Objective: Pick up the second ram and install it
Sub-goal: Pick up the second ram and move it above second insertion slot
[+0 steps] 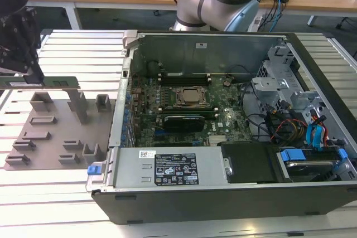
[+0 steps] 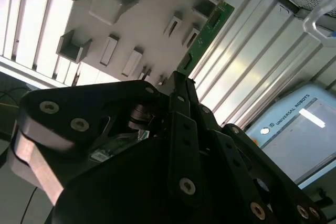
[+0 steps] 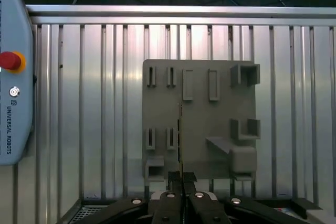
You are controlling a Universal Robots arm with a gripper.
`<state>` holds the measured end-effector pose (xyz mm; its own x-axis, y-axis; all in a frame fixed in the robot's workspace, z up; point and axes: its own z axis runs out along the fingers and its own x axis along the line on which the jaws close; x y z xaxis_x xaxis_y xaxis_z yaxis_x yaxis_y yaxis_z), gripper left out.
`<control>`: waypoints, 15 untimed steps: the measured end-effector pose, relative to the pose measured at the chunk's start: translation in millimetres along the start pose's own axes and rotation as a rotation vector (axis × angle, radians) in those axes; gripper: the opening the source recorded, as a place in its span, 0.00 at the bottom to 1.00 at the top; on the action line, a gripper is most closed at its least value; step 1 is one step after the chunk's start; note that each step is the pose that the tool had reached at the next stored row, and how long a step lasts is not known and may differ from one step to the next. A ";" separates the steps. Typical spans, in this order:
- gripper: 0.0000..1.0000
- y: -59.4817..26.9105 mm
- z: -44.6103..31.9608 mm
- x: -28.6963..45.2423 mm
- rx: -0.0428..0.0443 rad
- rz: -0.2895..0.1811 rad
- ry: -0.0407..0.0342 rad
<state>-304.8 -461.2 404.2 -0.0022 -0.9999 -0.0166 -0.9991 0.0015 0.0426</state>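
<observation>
The second ram [image 1: 56, 82] is a slim green stick held level above the grey tray [image 1: 50, 137] at the exterior view's left. My gripper [image 1: 34, 75] is shut on it from above. In the first wrist view the ram [image 3: 180, 135] appears edge-on as a thin line running out from the closed fingertips [image 3: 176, 181] over the tray [image 3: 210, 119]. The second wrist view has the green board [image 2: 207, 30] sticking out past the black fingers [image 2: 181, 103]. The stick hangs clear of the tray's blocks.
The open computer case [image 1: 128, 82] lies to the exterior view's right of the tray, with the motherboard, CPU socket [image 1: 189, 97] and memory slots [image 1: 184, 76] inside. A teach pendant [image 3: 13, 82] rests on the ribbed metal table [image 3: 94, 103].
</observation>
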 end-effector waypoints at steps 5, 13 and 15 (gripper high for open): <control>0.13 -20.0 -0.9 0.0 -0.0007 0.000 0.0000; 0.13 -48.6 -2.1 -0.1 -0.0018 0.000 0.0001; 0.13 -55.7 -2.4 -0.1 -0.0022 0.000 0.0001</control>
<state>-249.0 -461.3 404.2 -0.0022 -0.9999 -0.0165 -0.9990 0.0014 0.0448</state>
